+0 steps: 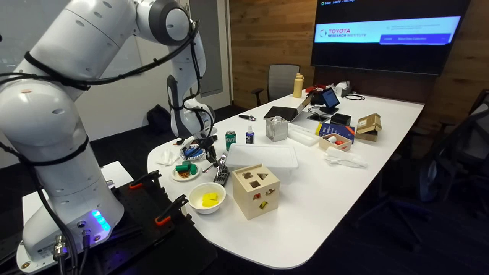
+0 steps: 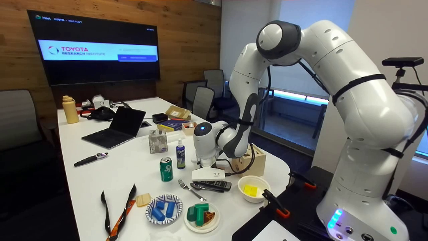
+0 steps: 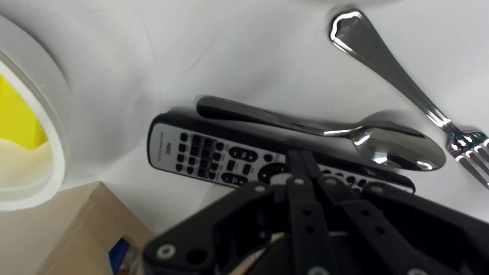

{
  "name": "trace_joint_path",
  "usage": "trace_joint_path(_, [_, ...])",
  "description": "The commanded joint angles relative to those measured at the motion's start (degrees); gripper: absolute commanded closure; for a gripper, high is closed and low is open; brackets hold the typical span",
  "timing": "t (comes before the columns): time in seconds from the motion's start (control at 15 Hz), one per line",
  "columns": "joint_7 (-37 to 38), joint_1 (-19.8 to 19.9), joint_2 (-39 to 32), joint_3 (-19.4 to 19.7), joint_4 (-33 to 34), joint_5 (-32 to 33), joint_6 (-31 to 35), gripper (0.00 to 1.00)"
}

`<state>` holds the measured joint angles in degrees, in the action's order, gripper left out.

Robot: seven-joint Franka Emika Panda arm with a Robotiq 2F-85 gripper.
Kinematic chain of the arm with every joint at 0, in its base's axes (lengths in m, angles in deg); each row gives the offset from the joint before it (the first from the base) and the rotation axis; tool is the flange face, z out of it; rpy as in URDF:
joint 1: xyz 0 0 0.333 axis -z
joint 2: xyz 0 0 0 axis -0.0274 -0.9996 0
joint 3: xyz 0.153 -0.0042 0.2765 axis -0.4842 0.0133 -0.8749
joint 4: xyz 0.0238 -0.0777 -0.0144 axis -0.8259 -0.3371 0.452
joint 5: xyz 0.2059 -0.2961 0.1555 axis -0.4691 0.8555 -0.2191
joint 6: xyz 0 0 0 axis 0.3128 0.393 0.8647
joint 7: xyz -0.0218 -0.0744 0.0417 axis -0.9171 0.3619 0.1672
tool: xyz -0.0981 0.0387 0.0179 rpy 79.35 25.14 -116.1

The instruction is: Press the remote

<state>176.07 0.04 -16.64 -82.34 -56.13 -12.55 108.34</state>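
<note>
robotiq gripper [image 3: 303, 153] clenched, its fingertips [image 3: 295, 164] together. from the left in the wrist view: white bowl [image 3: 57, 164] holding yellow blocks [image 3: 19, 118], wooden shape-sorter cube [image 3: 84, 225], nec remote [image 3: 238, 160] on the table [image 3: 248, 57] under those fingertips, touch unclear, spoon [image 3: 336, 132] alongside, fork [image 3: 401, 80].

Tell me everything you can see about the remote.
The remote is a slim, plastic-looking bar with black sides, a silvery face marked NEC, and many dark buttons. It lies flat, face up on the white table, a spoon alongside. Closed jaws hide part of its middle in the wrist view; whether they or the spoon touch it isn't clear.
</note>
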Motion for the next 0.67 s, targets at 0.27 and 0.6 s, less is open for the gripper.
trace_joint_path(0.27, [7.6,-2.5,-2.8,2.1,3.7,3.7,-1.2,1.0])
trace_joint_path(0.6, [10.1,-3.4,-4.2,3.2,5.8,4.3,-2.2,1.0])
